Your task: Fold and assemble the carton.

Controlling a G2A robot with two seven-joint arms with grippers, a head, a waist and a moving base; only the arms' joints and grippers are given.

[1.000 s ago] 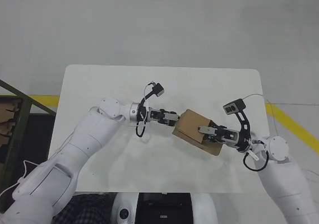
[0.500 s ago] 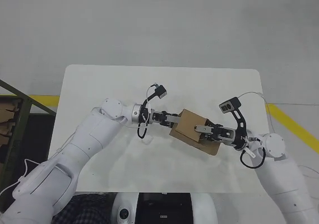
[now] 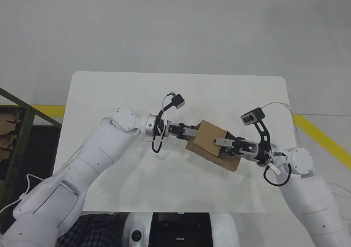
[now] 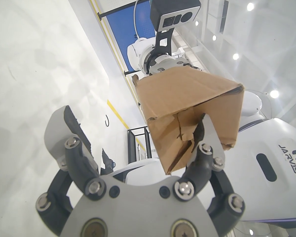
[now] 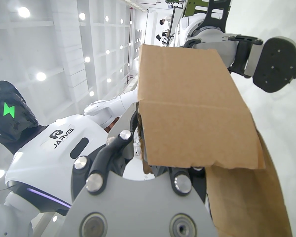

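Right wrist view: the box point(image 5: 192, 114) is covering one finger of the right gripper point(image 5: 138, 127); I'm seeing just the other one. The box's loose flap is running out of view. Left wrist view: the box is blocking most of that gripper. Top view: fingertips point(image 3: 219, 142) are coming through too small; I'm not resolving contact.

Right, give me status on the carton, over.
Left tool open, one finger against the carton end flaps. Right tool shut on the carton's other end. Carton over the table, nothing in the way.
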